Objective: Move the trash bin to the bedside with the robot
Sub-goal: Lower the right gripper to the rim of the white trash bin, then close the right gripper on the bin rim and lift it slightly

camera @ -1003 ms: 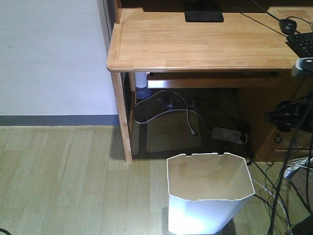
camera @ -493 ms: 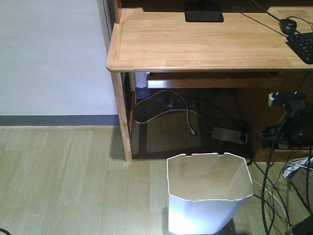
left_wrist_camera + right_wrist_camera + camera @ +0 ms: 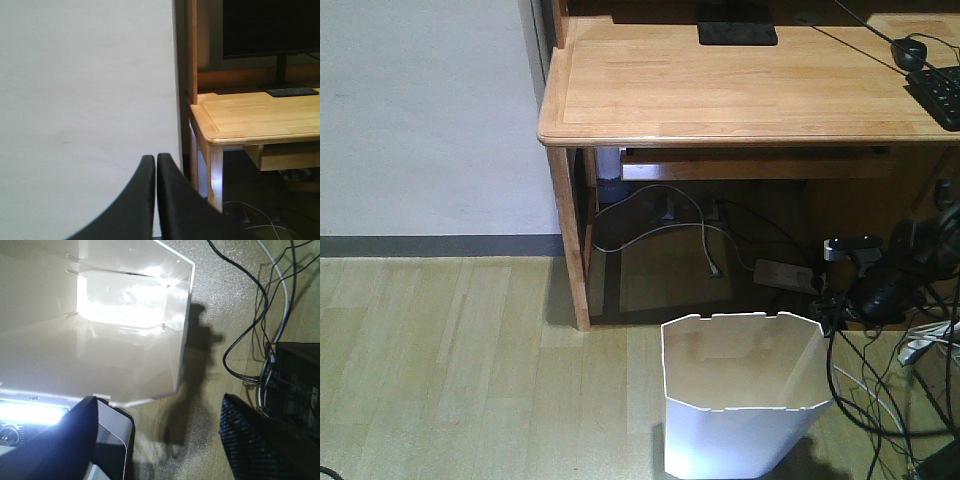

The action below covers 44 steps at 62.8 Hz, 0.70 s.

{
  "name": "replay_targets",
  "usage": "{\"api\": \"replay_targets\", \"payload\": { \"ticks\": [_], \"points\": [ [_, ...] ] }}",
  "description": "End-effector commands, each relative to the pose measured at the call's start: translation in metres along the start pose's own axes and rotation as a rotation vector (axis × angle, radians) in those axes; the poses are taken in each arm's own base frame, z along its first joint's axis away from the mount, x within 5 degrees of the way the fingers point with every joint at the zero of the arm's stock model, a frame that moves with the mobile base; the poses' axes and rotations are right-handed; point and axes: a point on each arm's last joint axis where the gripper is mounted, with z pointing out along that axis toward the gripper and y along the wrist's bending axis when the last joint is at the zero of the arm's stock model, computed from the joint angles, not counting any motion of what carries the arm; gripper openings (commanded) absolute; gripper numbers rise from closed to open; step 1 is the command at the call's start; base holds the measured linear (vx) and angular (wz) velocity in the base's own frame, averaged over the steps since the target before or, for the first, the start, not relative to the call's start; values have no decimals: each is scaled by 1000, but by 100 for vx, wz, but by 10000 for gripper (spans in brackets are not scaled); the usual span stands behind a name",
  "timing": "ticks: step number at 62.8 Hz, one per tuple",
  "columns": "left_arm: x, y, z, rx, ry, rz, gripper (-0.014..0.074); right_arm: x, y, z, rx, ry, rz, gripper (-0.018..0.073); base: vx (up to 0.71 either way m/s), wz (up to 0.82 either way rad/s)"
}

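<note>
White trash bin [image 3: 745, 405] stood upright on the wood floor [image 3: 450, 360], just in front of the wooden desk [image 3: 720, 85], below its front edge and right of the left desk leg [image 3: 570, 240]. Notched rim faced up, with the sides tapering to a narrower base.

Right arm [image 3: 890, 285] hung low at the right side of the front view, just beside the bin's right rim, with black cables [image 3: 865, 400] looping from it to the floor. Whether it touched the bin could not be told from that view.

In the right wrist view, the right claw [image 3: 159, 405] was spread wide open and gripped nothing. One dark finger [image 3: 60, 445] sat bottom left by the bin's near rim, and the other finger [image 3: 250, 440] was out over the floor. The bin's inside [image 3: 120, 295] showed bright glare at the bottom. Contact with the rim was unclear. A black box [image 3: 295, 380] with wires sat on the floor to the right.

Left claw [image 3: 155, 159] was closed, its two black fingers pressed together with nothing between them. It pointed at a white wall [image 3: 85, 90] next to the desk corner [image 3: 215, 137]. A monitor [image 3: 270, 27] was on the desk.

Under the desk was a power strip [image 3: 785, 273] with a tangle of cords. On the desk top were a keyboard [image 3: 940, 95] at the right edge, a mouse [image 3: 910, 52] and the monitor's base [image 3: 737, 30].
</note>
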Motion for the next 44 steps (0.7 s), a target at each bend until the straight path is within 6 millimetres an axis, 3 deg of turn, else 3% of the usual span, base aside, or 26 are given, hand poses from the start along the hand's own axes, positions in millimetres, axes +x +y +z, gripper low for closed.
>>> {"api": "replay_targets", "payload": {
  "ticks": [1,19,44],
  "points": [
    [-3,0,0,7,-69,-23,-6,-20,-10,4,14,-50,-5,488,0,0],
    [-3,0,0,7,-69,-23,-6,-35,-34,64,-10,3,17,488,0,0],
    [-3,0,0,7,-69,-23,-6,-50,-42,131,-32,47,-24,488,0,0]
  ]
}}
